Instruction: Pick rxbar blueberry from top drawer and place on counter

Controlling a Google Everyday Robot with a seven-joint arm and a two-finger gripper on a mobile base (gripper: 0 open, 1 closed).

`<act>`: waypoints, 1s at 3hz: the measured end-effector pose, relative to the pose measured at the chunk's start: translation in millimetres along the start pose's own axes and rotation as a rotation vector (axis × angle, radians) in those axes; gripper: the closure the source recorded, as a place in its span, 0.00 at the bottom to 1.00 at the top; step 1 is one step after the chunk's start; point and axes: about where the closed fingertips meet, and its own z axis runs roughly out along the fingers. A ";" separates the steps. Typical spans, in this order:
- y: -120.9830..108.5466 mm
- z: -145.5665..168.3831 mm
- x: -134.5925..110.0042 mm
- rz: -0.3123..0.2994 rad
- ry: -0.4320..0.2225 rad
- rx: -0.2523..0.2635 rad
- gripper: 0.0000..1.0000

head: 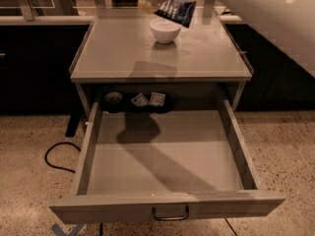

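Observation:
The rxbar blueberry (pixel 176 11), a dark navy wrapper with white print, hangs tilted in the air above the back of the counter (pixel 123 53). My gripper (pixel 156 3) is at the top edge of the view, shut on the bar's left end, just above and behind a white bowl (pixel 165 29). My white arm runs off to the upper right. The top drawer (pixel 167 154) is pulled fully open below the counter, its loop handle (pixel 170 214) at the front.
At the back of the drawer lie a round dark object (pixel 113 100) and two small white-labelled packets (pixel 140 100) (pixel 156 99). A black cable (pixel 56 156) lies on the speckled floor to the left. Dark cabinets stand on both sides.

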 end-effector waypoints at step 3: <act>-83.3 48.9 106.5 0.012 0.205 0.092 1.00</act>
